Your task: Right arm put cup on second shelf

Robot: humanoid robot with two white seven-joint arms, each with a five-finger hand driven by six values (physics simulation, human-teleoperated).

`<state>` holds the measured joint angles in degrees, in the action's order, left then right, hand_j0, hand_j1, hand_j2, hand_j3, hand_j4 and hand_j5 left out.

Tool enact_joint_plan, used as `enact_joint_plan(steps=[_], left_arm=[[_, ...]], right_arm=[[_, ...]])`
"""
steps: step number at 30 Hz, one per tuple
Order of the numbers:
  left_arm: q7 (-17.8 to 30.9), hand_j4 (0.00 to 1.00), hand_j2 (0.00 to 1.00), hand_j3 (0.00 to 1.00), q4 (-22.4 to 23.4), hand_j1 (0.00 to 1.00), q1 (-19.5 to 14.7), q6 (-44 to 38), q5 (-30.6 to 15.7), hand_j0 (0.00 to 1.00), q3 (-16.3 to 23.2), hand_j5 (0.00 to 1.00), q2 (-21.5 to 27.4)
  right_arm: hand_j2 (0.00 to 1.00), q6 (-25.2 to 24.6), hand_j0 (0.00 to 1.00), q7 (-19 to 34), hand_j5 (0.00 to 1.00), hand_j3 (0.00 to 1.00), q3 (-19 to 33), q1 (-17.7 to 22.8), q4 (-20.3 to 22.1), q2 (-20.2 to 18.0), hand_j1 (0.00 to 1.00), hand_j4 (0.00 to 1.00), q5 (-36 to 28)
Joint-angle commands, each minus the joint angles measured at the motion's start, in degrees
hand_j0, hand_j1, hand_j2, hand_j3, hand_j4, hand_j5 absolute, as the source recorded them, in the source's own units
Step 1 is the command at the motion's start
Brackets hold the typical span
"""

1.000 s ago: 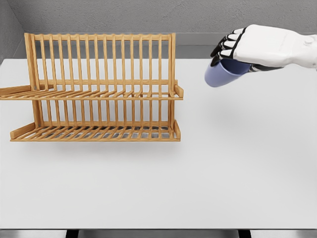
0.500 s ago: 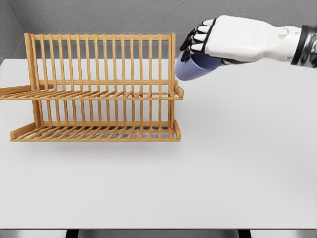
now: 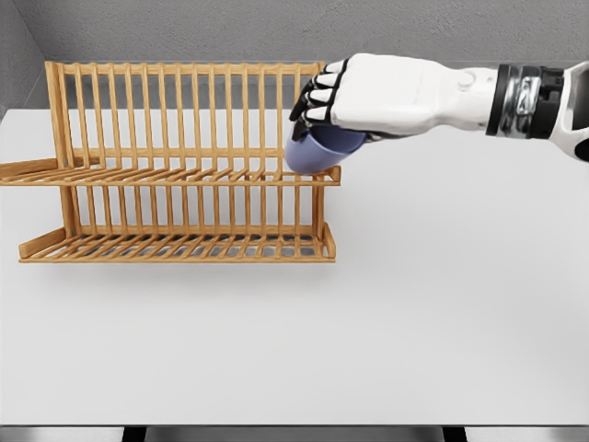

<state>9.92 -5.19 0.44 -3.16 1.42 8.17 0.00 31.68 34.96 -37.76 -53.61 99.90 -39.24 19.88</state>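
A wooden two-tier dish rack (image 3: 175,166) stands on the left half of the white table (image 3: 414,295). My right hand (image 3: 317,101) comes in from the right and is shut on a blue cup (image 3: 313,152), fingers curled over its top. The cup hangs tilted at the right end of the rack's upper shelf (image 3: 184,177), its lower edge at the shelf's front rail. Whether it touches the shelf I cannot tell. The left arm does not show.
The rack's lower shelf (image 3: 184,249) holds nothing. A grey wall runs behind the table's far edge. The table's front edge lies near the bottom of the view.
The right hand has carried the cup leftward and slightly down, from open space right of the rack to the right end of the upper shelf.
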Motion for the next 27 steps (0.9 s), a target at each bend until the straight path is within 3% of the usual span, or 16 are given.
enact_joint_plan(steps=[1,13,14,15,18,23,25,27], left_arm=[[0.01,1.0,1.0,1.0,0.01,1.0,0.0,0.0,-0.01,1.0,0.09,1.0,0.0],[0.01,1.0,1.0,1.0,0.01,1.0,0.0,0.0,-0.01,1.0,0.0,1.0,0.0],[0.01,1.0,1.0,1.0,0.01,1.0,0.0,0.0,-0.01,1.0,0.0,1.0,0.0],[0.01,1.0,1.0,1.0,0.01,1.0,0.0,0.0,-0.01,1.0,0.0,1.0,0.0],[0.01,1.0,1.0,1.0,0.01,1.0,0.0,0.0,-0.01,1.0,0.0,1.0,0.0],[0.01,1.0,1.0,1.0,0.01,1.0,0.0,0.0,-0.01,1.0,0.0,1.0,0.0],[0.01,1.0,1.0,1.0,0.01,1.0,0.0,0.0,-0.01,1.0,0.0,1.0,0.0],[0.01,1.0,1.0,1.0,0.01,1.0,0.0,0.0,-0.01,1.0,0.0,1.0,0.0]], right_arm=[[0.64,-0.66,0.64,0.04,0.64,0.64,-1.17,-0.09,-0.06,0.48,0.64,0.64,-0.1],[0.65,-4.7,0.65,0.04,0.65,0.65,-6.62,-0.44,-0.59,1.44,0.65,0.65,0.69],[0.69,-5.14,0.69,0.04,0.69,0.69,-6.62,-0.53,-0.59,1.44,0.69,0.69,0.69],[1.0,-5.23,1.0,0.04,1.0,1.0,-6.62,-0.53,-0.67,1.44,1.0,1.0,0.69],[1.0,-5.14,1.0,0.04,1.0,1.0,-5.57,-1.14,-0.67,1.36,1.0,1.0,0.69],[1.0,-4.44,1.0,0.04,1.0,1.0,11.21,-0.79,-0.76,0.39,1.0,1.0,0.34],[1.0,-4.26,1.0,0.04,1.0,1.0,16.04,0.43,-0.85,-2.94,1.0,1.0,0.16],[1.0,-4.08,1.0,0.04,1.0,1.0,25.19,9.57,-0.85,-8.04,1.0,1.0,-0.02]])
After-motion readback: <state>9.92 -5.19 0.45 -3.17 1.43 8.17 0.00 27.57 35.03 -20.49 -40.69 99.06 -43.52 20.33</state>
